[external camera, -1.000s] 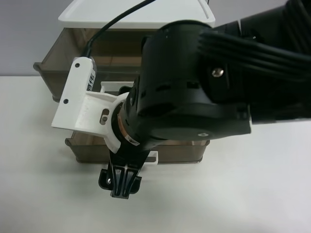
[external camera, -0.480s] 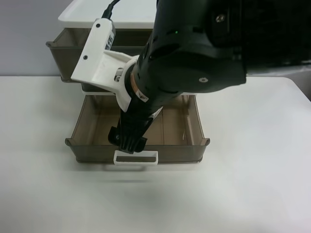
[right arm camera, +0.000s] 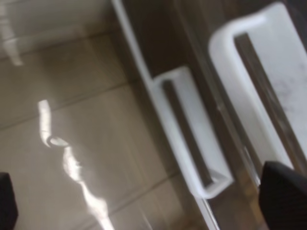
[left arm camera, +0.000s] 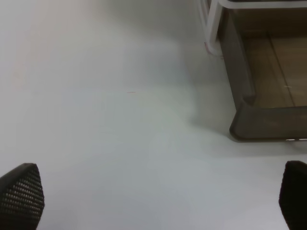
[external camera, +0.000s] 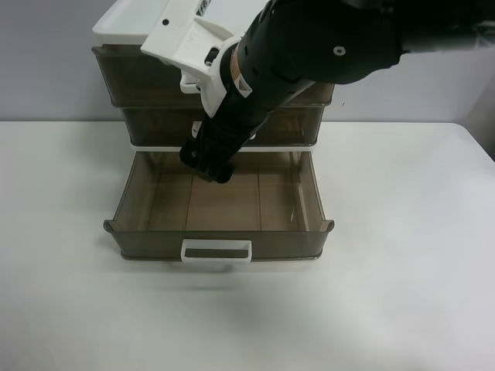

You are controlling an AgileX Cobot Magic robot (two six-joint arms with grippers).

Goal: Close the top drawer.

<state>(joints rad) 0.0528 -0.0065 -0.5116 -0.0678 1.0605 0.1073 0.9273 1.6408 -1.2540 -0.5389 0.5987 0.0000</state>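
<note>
On the white table (external camera: 402, 270), the top drawer (external camera: 131, 77) is now sitting mostly pushed back in, but the job is not looking done yet. The right gripper (external camera: 207, 161) is hanging open, empty.

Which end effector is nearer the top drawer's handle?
Right. The right end effector hangs close to the top drawer's handle; the left end effector is over the table beside the open bottom drawer.

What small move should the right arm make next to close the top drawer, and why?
Probably lift the right gripper to the front of the top drawer and press inward: it seems slightly proud of the middle drawer, and the open gripper hangs lower, over the bottom drawer.
</note>
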